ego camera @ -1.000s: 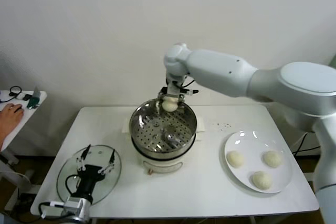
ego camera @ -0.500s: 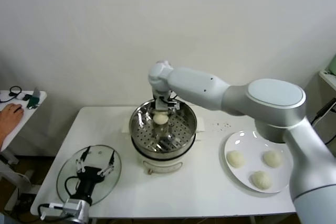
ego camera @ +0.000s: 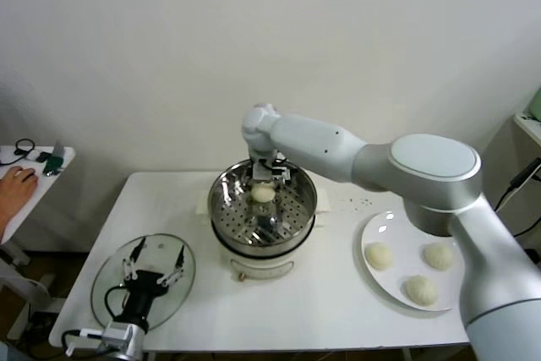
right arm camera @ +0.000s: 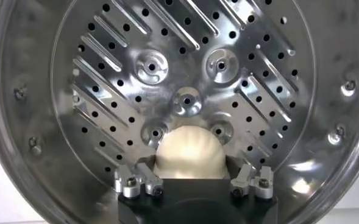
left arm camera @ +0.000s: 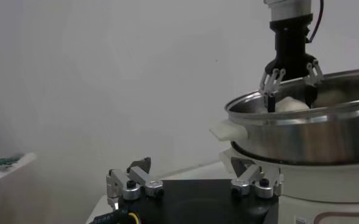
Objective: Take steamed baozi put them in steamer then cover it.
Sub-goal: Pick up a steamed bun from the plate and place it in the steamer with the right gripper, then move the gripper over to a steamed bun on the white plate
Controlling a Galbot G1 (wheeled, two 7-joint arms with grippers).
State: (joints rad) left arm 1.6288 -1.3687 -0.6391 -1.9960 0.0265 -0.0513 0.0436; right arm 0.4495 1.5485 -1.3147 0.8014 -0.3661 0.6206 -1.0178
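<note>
Four cream-white domed dough buns total, and they're round so no real long axis, domes all facing up. Biggest thing first: the white rectangular counter (ego camera: 338, 310), with the round shiny steel steamer basket (ego camera: 297, 205) on its cream-white electric pot base (ego camera: 262, 266) sitting mid-counter, open top facing straight up. One steamer, one base.

Off to the left side lies one round clear glass lid (ego camera: 106, 281) with a metal rim, flat on the counter. The left end effector (ego camera: 155, 261) hangs over it, fingers spread wide, gripping nothing.

On the right is one flat white plate (ego camera: 393, 226) with three buns (ego camera: 379, 255) on it, spaced apart in a loose triangle.

The fourth bun (ego camera: 264, 194) sits inside the steamer on the perforated floor, toward the back wall. The right end effector (ego camera: 270, 172) is reaching down into the basket right above it, fingers (right arm camera: 136, 181) parted on either side of the bun, not pinching it.
</note>
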